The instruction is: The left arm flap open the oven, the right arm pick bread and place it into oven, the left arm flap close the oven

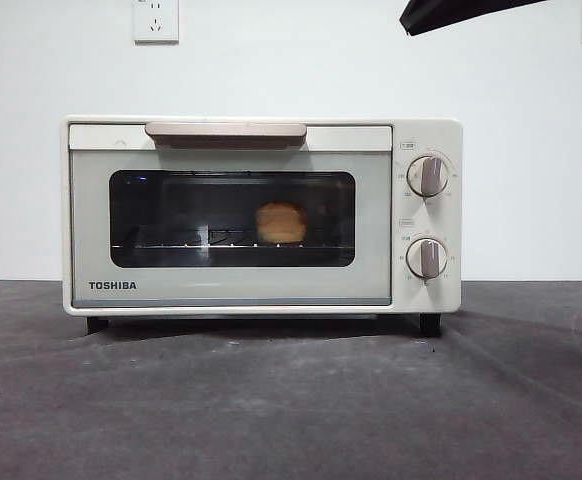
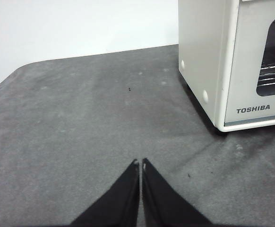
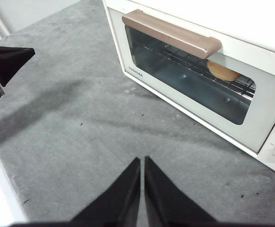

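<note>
The cream-white TOSHIBA oven (image 1: 261,215) stands on the table with its door shut. The bread (image 1: 281,223) lies on the wire rack inside, seen through the dark glass; it also shows in the right wrist view (image 3: 222,72). The oven's side and front corner show in the left wrist view (image 2: 232,61). My left gripper (image 2: 140,163) is shut and empty, above the table to the left of the oven; it also shows in the right wrist view (image 3: 7,61). My right gripper (image 3: 142,161) is shut and empty, above the table in front of the oven (image 3: 199,71).
The table is covered with a dark grey mat (image 1: 291,400). A white wall stands behind, with power sockets (image 1: 156,20). A black arm tip (image 1: 451,12) shows at the top right of the front view. The beige handle (image 1: 226,131) runs along the door's top.
</note>
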Controlling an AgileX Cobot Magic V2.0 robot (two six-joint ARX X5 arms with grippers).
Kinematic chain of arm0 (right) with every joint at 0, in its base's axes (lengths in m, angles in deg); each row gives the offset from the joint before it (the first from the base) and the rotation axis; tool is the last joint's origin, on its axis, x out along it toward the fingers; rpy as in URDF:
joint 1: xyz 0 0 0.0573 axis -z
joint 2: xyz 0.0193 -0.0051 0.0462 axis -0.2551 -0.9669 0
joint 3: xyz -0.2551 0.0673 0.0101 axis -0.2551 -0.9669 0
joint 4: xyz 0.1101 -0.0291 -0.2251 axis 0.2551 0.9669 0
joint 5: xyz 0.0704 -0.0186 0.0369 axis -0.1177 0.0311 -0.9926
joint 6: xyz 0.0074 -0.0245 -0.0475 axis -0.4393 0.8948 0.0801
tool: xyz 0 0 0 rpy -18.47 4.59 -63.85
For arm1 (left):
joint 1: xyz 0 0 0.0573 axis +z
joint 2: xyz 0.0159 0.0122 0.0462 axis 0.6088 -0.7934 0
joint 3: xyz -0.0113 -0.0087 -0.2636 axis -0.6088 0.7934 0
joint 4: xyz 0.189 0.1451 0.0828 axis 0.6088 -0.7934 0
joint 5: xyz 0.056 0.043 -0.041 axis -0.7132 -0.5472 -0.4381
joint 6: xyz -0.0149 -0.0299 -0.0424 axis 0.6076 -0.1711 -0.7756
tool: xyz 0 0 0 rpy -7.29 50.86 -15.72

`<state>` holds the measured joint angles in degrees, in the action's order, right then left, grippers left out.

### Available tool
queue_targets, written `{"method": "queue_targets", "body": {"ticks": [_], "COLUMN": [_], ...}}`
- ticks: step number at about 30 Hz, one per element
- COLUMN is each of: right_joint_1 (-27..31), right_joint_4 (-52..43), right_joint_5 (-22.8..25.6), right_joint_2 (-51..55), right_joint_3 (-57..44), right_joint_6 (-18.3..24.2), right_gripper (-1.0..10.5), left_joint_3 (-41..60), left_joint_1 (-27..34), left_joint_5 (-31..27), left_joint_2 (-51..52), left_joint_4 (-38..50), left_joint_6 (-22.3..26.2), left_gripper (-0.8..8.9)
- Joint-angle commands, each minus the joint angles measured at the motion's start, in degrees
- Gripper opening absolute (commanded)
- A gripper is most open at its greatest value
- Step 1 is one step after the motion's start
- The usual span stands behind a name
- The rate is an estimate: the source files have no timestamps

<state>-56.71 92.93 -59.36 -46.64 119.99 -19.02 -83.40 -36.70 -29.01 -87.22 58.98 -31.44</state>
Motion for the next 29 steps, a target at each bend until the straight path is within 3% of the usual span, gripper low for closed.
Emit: {"method": "queue_targets", "body": {"ticks": [1, 19, 24, 29], "right_joint_1": [-0.42, -0.37, 4.96, 16.66], "right_joint_4": [-0.7, -0.52, -0.55, -0.74], "right_joint_5": [0.04, 0.04, 0.33, 0.04], "right_joint_2": [-0.48, -0.15, 3.78, 10.29], "right_joint_3": [0.59, 0.59, 0.42, -2.25], "right_joint_6": [-0.13, -0.07, 5.07, 5.22], "right_gripper": [0.1, 0.1, 0.1, 0.1], "left_joint_3": [1.07, 1.05, 1.05, 1.05], "left_joint_1": [0.04, 0.04, 0.04, 0.04], "left_joint_5": [-0.13, -0.13, -0.13, -0.13], "left_joint_2": [0.13, 0.13, 0.13, 0.13], "left_joint_4": [-0.28, -0.28, -0.28, -0.28], "left_joint_6": [-0.76, -0.76, -0.76, -0.76], "left_gripper": [0.16, 0.16, 0.16, 0.16]}}
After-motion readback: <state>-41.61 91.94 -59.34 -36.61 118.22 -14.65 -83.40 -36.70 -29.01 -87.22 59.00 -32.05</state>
